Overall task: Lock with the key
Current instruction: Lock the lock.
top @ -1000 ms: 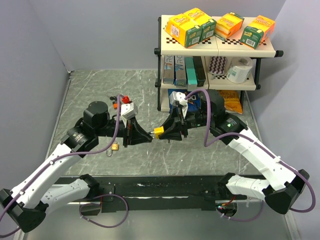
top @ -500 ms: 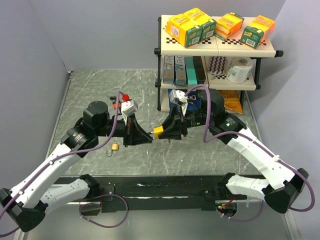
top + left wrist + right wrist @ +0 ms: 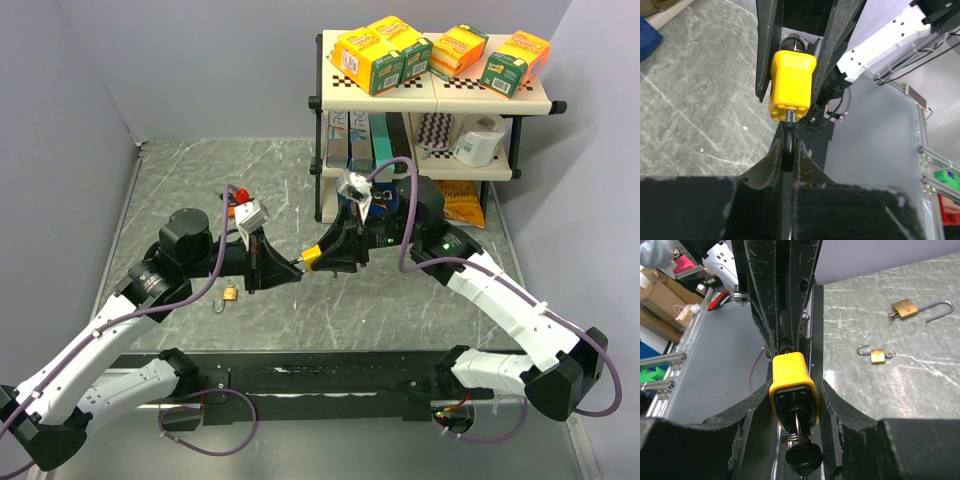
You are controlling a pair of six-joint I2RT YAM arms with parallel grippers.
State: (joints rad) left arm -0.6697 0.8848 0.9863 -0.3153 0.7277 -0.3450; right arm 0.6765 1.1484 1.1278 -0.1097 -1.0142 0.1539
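Above the table's (image 3: pixel 180 180) middle, top view: shows left gripper (image 3: pixel 298 265) and right gripper (image 3: pixel 322 256) meeting tip to tip, yellow padlock (image 3: pixel 313 259) held between them.

Left wrist: finds fingers (image 3: pixel 767 165) pinched together on the shackle, metal leg into the padlock's end face.

Right wrist: finds fingers (image 3: pixel 832 410) clamped on the padlock's yellow sides (key ring (image 3: pixel 791 436) dangling at the near end); shows two brass padlocks (image 3: pixel 904 308), shackles open, lying on the table beyond.
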